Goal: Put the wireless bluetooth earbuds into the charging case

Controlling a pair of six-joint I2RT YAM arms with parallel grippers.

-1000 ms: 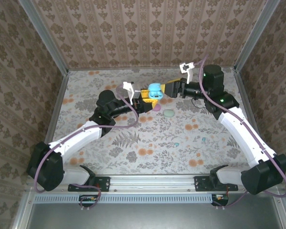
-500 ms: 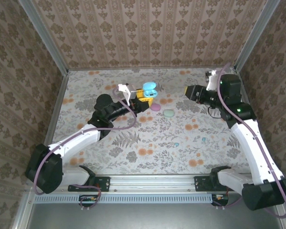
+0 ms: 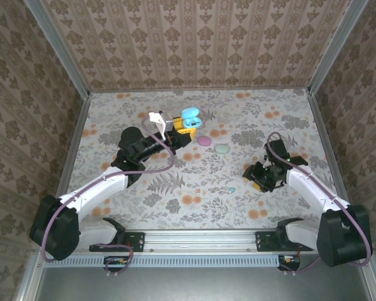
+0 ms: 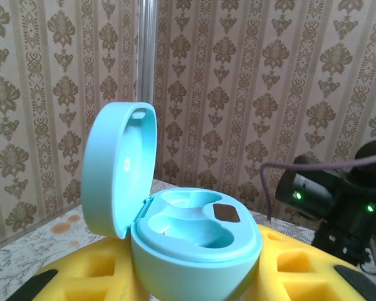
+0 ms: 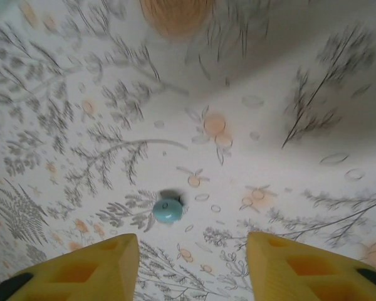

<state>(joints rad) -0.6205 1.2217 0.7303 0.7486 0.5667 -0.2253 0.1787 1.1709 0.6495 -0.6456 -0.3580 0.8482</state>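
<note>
The left gripper (image 3: 183, 128) was clamped on the open blue charging case (image 4: 191, 248), holding it upright above the far middle of the floral table (image 3: 175, 200), lid (image 4: 116, 169) swung back and both sockets bare. The right gripper (image 5: 191, 266) hung low over the table's near right, yellow fingers (image 5: 81, 269) spread with nothing between them, a blue earbud (image 5: 167, 210) lying just ahead. A pink case (image 3: 203, 140) and a mint case (image 3: 222, 148) lay side by side between the arms.

The top camera looks steeply down on the table (image 3: 200, 182), which the right wrist camera faces closely.
</note>
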